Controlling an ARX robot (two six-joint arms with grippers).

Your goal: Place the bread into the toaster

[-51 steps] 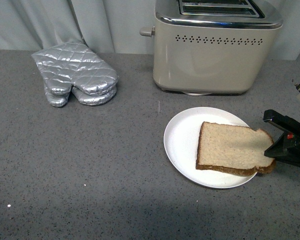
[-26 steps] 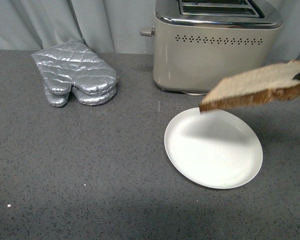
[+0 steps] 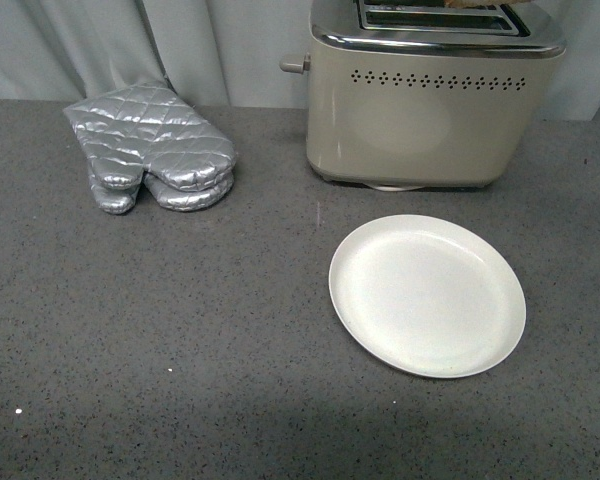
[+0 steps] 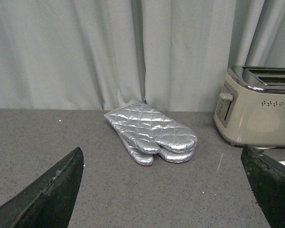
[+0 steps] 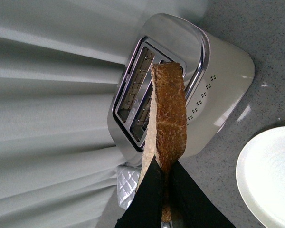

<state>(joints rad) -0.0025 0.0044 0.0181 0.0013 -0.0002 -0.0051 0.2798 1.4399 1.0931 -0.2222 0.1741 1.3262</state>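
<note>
The bread (image 5: 170,109), a tan slice with a brown crust, hangs edge-on in the right wrist view, with my right gripper (image 5: 164,164) shut on one end of it. Its far end lies over the chrome top of the cream toaster (image 5: 218,80), close to the two open slots. In the front view the toaster (image 3: 430,130) stands at the back right, and only a sliver of the bread (image 3: 477,3) shows at the top edge above it; the right gripper is out of that frame. My left gripper (image 4: 161,190) is open high over the counter, with nothing between its fingers, and the toaster (image 4: 261,118) stands off to its side.
An empty white plate (image 3: 427,295) lies on the grey counter in front of the toaster. A silver quilted oven mitt (image 3: 155,145) rests at the back left, also seen as the mitt (image 4: 152,130) ahead of the left gripper. Grey curtains hang behind.
The bread has gone from the plate up and back to above the toaster's top, carried by the right gripper, which has left the front view. The plate is now bare.
</note>
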